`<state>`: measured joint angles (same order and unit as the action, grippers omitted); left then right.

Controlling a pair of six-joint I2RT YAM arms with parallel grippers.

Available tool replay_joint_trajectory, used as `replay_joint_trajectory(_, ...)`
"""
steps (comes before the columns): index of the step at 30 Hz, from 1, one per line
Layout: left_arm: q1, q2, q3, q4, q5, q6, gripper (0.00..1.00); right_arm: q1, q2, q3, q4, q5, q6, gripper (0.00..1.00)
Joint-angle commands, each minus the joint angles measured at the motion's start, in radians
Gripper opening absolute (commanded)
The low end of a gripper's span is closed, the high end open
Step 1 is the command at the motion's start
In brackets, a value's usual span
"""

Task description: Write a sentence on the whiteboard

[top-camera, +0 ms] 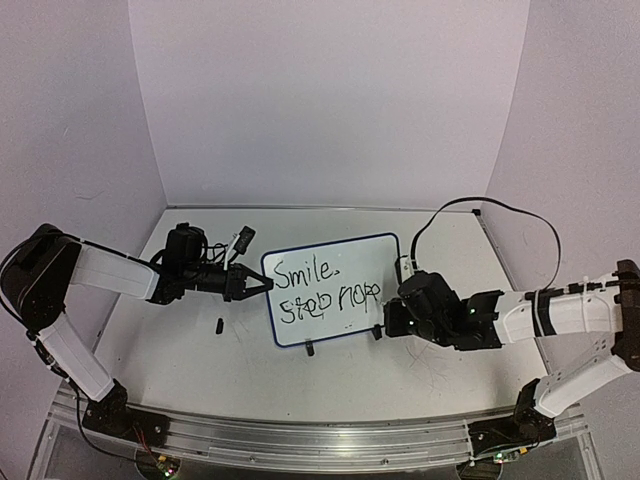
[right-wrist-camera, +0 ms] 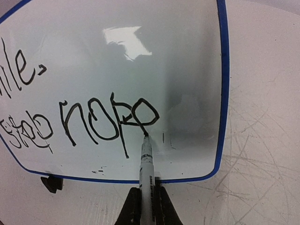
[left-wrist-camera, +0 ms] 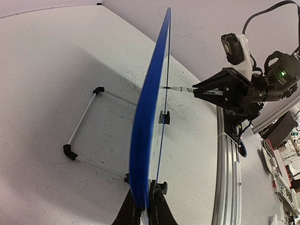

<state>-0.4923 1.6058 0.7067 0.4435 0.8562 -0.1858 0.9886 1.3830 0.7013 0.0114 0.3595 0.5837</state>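
Left arm: reaches in from the left, forearm near level. The left gripper (top-camera: pixel 262 285) is pressed together on the left edge of the whiteboard (top-camera: pixel 372 262).

Right arm: reaches in from the right, wrist low over the table (top-camera: pixel 200 350). The right gripper (right-wrist-camera: pixel 146 206) pinches a marker (right-wrist-camera: pixel 146 159); the tip touches the board at the last looped letter of the lower line.

The whiteboard stands mid-table between the two grippers, with its face to the arms. The sentence (top-camera: pixel 305 270) runs in two black lines ("Smile." above, the lower one harder to read).

Surface: white tabletop, scratched grey near the board. Plain pale walls (top-camera: pixel 330 100) stand on three sides.

Only the left wrist view shows the board edge-on, near upright, with a wire prop (left-wrist-camera: pixel 84 122) behind it. Only the right wrist view shows the lettering close.
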Motion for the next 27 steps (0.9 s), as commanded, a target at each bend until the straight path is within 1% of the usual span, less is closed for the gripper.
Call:
replay_joint_trajectory(1, 0.0, 0.027, 0.01, -0.077, -0.121, 0.058, 0.0, -0.005, -0.027, -0.001, -0.045, 0.019, 0.016, 0.0)
replay_joint_trajectory(5, 0.0, 0.028, 0.013, -0.077, -0.12, 0.058, 0.0, -0.004, -0.034, 0.033, -0.025, 0.026, -0.006, 0.0)
replay_joint_trajectory(8, 0.0, 0.021, 0.011, -0.077, -0.122, 0.058, 0.0, -0.004, -0.086, 0.019, 0.032, 0.029, -0.016, 0.0)
replay_joint_trajectory(12, 0.0, 0.021, 0.009, -0.078, -0.122, 0.058, 0.0, -0.017, -0.111, 0.021, 0.032, 0.056, -0.025, 0.0)
replay_joint_trajectory(27, 0.0, 0.024, 0.012, -0.078, -0.121, 0.06, 0.0, -0.06, -0.051, 0.09, 0.047, 0.083, -0.079, 0.0)
